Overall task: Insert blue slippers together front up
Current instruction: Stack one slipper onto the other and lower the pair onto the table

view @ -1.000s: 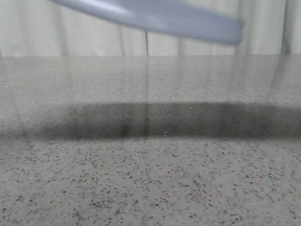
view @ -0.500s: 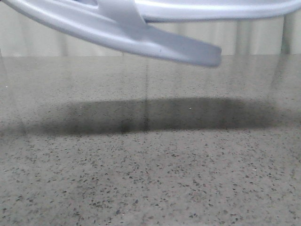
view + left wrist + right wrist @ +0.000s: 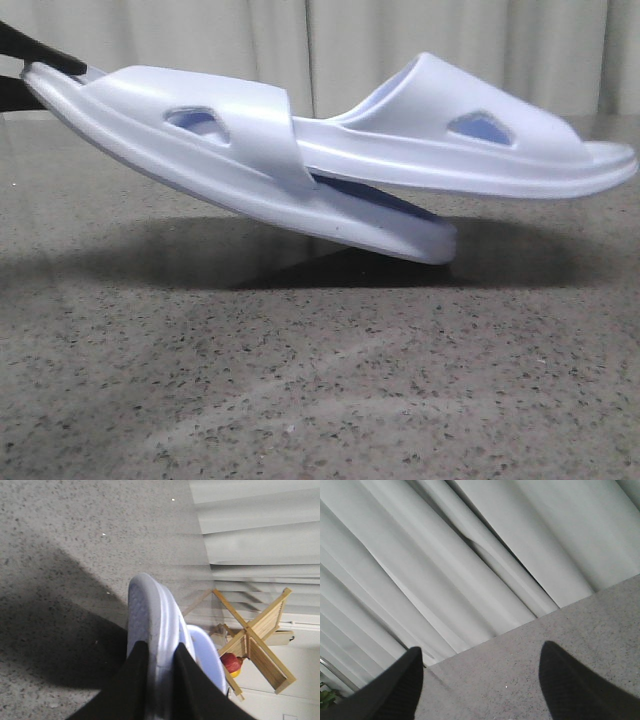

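Left gripper (image 3: 161, 680) clamped on toe of one slipper (image 3: 240, 160), held tilted above table (image 3: 320, 380); second slipper (image 3: 480, 145) nested through its strap, toe pointing right. Right gripper (image 3: 480, 680) open, holding nothing, facing curtain (image 3: 470, 555)

The slippers (image 3: 300, 150) are showing a very pale blue-white, with deeper blue glowing through their triangular cut-outs. The table (image 3: 320, 380) is showing grey stone speckled with dark flecks. Both the left hand (image 3: 160, 680) and the right hand (image 3: 480, 680) are showing black fingers. White pleated curtains (image 3: 445, 555) are hanging behind. A rack (image 3: 255, 640) is showing tan wood.
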`<action>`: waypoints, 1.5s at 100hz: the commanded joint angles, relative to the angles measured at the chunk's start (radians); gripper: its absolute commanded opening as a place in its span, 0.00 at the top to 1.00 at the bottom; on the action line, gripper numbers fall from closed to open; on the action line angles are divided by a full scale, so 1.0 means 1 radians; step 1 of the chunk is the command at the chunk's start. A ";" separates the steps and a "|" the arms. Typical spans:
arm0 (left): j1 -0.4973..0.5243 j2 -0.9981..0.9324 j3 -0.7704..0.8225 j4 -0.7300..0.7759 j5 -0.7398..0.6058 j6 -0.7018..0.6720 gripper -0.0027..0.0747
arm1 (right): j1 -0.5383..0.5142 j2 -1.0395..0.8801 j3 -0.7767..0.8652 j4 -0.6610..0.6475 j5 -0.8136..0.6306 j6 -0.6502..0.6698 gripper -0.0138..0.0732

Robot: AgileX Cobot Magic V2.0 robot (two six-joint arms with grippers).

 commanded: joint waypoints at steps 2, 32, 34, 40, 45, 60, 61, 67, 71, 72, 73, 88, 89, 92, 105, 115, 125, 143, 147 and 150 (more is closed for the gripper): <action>-0.004 0.006 -0.030 -0.063 0.044 0.034 0.94 | -0.004 0.000 -0.035 0.040 0.016 -0.018 0.35; -0.004 0.035 -0.030 -0.063 0.041 0.129 0.94 | -0.004 0.000 -0.035 0.040 0.020 -0.018 0.35; -0.004 0.035 -0.030 -0.063 0.040 0.130 0.93 | -0.004 0.000 -0.035 0.040 0.022 -0.018 0.35; -0.004 0.035 -0.030 -0.063 0.037 0.133 0.90 | -0.004 0.000 -0.035 0.040 0.022 -0.018 0.35; -0.004 0.035 -0.030 -0.061 0.036 0.133 0.85 | -0.004 0.000 -0.035 0.040 0.024 -0.018 0.35; -0.004 0.035 -0.030 -0.059 0.036 0.167 0.63 | -0.004 0.000 -0.035 0.040 0.028 -0.018 0.35; -0.004 0.035 -0.030 -0.057 0.036 0.167 0.61 | -0.004 0.000 -0.035 0.040 0.028 -0.018 0.35; -0.004 0.035 -0.030 -0.053 0.032 0.167 0.51 | -0.004 0.000 -0.035 0.040 0.029 -0.018 0.35; -0.004 0.035 -0.030 -0.053 0.022 0.177 0.44 | -0.004 0.000 -0.035 0.040 0.032 -0.018 0.35; -0.004 0.035 -0.030 -0.053 0.015 0.177 0.42 | -0.004 0.000 -0.035 0.040 0.034 -0.018 0.35; -0.004 0.035 -0.030 -0.053 0.012 0.180 0.41 | -0.004 0.000 -0.035 0.040 0.034 -0.018 0.35; -0.004 0.035 -0.030 -0.007 -0.075 0.184 0.33 | -0.004 0.000 -0.035 0.040 0.044 -0.018 0.35; -0.004 0.035 -0.030 -0.004 -0.083 0.184 0.33 | -0.004 0.000 -0.035 0.040 0.044 -0.018 0.35; -0.004 0.035 -0.030 0.014 -0.099 0.184 0.33 | -0.004 0.000 -0.035 0.040 0.044 -0.018 0.35; -0.004 0.035 -0.030 0.069 -0.176 0.200 0.33 | -0.004 0.000 -0.035 0.040 0.044 -0.018 0.35; -0.004 0.035 -0.030 0.078 -0.231 0.257 0.33 | -0.004 0.000 -0.035 0.040 0.044 -0.018 0.35; -0.004 0.035 -0.030 0.078 -0.280 0.322 0.33 | -0.004 0.000 -0.035 0.033 0.042 -0.018 0.35; -0.004 0.004 -0.032 0.073 -0.332 0.438 0.33 | -0.004 0.000 -0.035 -0.045 -0.001 -0.033 0.35; -0.004 -0.017 -0.034 0.073 -0.350 0.451 0.33 | -0.004 0.000 -0.035 -0.068 -0.020 -0.033 0.35; -0.004 -0.034 -0.034 0.073 -0.361 0.466 0.33 | -0.004 0.000 -0.035 -0.102 -0.044 -0.035 0.35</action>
